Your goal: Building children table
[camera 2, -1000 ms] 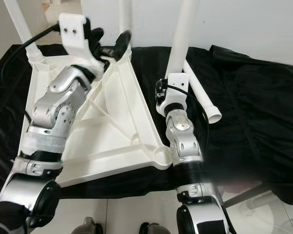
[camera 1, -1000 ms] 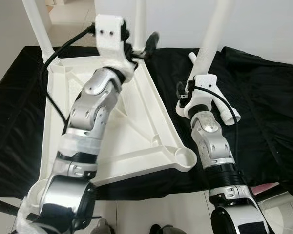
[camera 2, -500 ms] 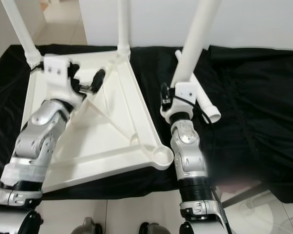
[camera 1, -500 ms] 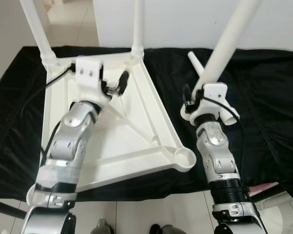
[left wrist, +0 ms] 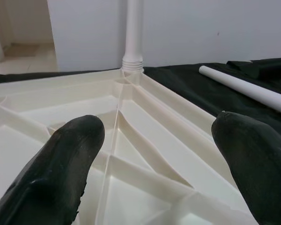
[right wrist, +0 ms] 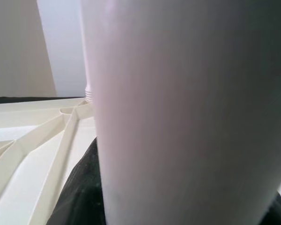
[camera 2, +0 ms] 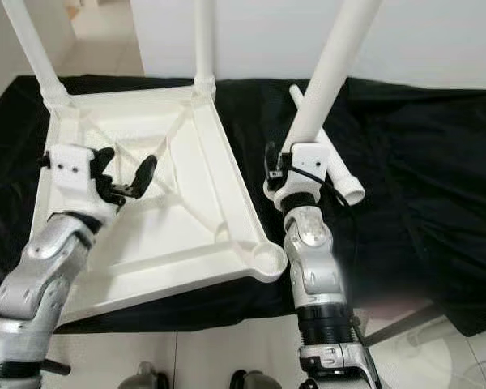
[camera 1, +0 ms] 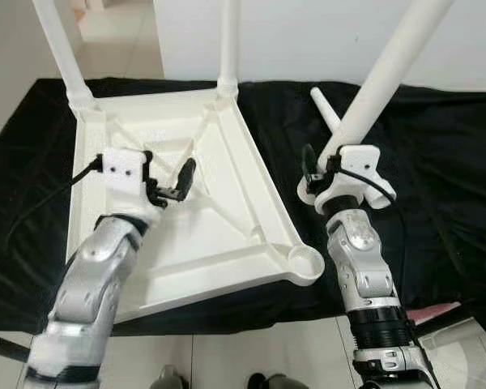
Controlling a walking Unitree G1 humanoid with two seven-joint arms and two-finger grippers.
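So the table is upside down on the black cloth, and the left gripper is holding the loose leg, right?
Not quite: the right gripper holds the leg, as the left eye view shows. The left gripper hovers open over the upside-down table on the black cloth.

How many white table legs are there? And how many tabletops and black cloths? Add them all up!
White table legs: 4 (far-left leg and back-corner leg standing in the tabletop, held leg in the right gripper, loose leg lying on the cloth)
White tabletop: 1
Black cloth: 1
Total: 6
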